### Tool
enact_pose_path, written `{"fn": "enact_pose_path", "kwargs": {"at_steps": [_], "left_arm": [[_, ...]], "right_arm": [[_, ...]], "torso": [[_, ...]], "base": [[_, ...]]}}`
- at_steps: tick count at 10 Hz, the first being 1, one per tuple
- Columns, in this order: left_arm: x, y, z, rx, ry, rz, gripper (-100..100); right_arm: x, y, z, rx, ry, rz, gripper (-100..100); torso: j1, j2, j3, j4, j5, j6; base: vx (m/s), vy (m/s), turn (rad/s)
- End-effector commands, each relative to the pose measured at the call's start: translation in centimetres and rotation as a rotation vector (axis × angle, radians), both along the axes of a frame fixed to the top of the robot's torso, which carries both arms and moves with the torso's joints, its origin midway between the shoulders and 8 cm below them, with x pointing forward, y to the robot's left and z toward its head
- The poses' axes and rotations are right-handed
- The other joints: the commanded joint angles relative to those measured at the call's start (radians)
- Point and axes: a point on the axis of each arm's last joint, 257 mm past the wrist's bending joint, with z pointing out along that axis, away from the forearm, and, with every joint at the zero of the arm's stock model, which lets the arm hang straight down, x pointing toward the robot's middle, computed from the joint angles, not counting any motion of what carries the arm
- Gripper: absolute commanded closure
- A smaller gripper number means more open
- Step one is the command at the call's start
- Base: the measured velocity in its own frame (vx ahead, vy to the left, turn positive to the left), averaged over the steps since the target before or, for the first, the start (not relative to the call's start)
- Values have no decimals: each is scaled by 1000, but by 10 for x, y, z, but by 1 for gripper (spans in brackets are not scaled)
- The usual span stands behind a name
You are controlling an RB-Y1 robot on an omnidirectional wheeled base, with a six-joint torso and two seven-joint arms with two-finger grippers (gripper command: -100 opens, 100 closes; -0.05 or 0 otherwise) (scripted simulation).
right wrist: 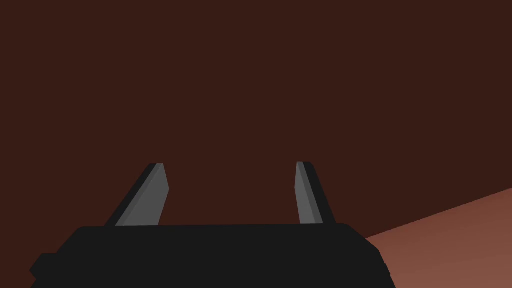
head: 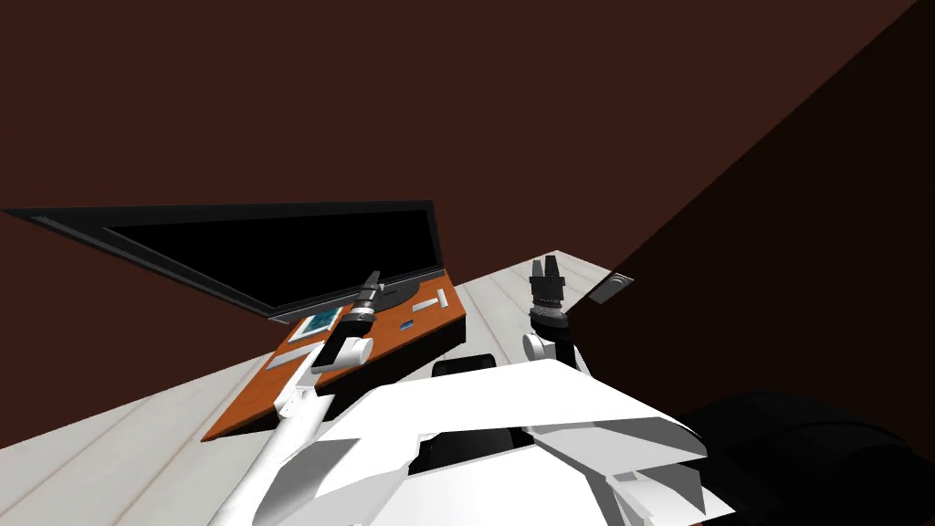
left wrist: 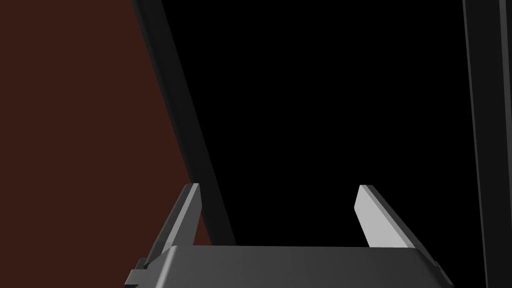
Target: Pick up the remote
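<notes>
A small white bar that looks like the remote [head: 442,299] lies on the orange-brown TV stand [head: 365,365], near its right end. Beside it are a short grey piece [head: 425,306] and a small blue item [head: 405,324]. My left gripper [head: 372,278] hovers over the stand, left of the white bar and apart from it, pointing at the black TV screen [head: 301,247]. In the left wrist view this gripper [left wrist: 278,186] is open and holds nothing, facing the screen [left wrist: 325,100]. My right gripper [head: 546,267] is held over the floor to the right of the stand, open [right wrist: 229,163].
A teal-faced flat item [head: 320,321] and a long grey slab [head: 290,358] lie further left on the stand. Dark brown walls close in behind and at the right. Pale plank floor [head: 110,438] runs in front of the stand.
</notes>
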Motion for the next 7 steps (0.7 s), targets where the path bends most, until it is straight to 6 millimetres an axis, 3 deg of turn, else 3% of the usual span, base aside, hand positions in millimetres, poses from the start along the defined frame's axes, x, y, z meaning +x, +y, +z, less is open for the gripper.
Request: {"fn": "enact_pose_path", "kwargs": {"at_steps": [1,2,4,7], "left_arm": [[4,21,-18,-11,60,30,-100],[9,41,-21,-23,85,55,-100],[9,49,-38,-30,131,73,-100],[14,100,-60,-75,224,152,-100]], "right_arm": [[0,0,0,0,0,0,0],[0,0,0,0,0,0,0],[0,0,0,0,0,0,0],[0,0,0,0,0,0,0]], "torso": [[0,0,0,0,0,0],[0,0,0,0,0,-2],[0,-1,0,0,0,-1],[-1,-1,-1,0,0,-2]], "base": [[-45,54,-176],[-39,57,-295],[-35,37,-102],[-45,43,-322]]}}
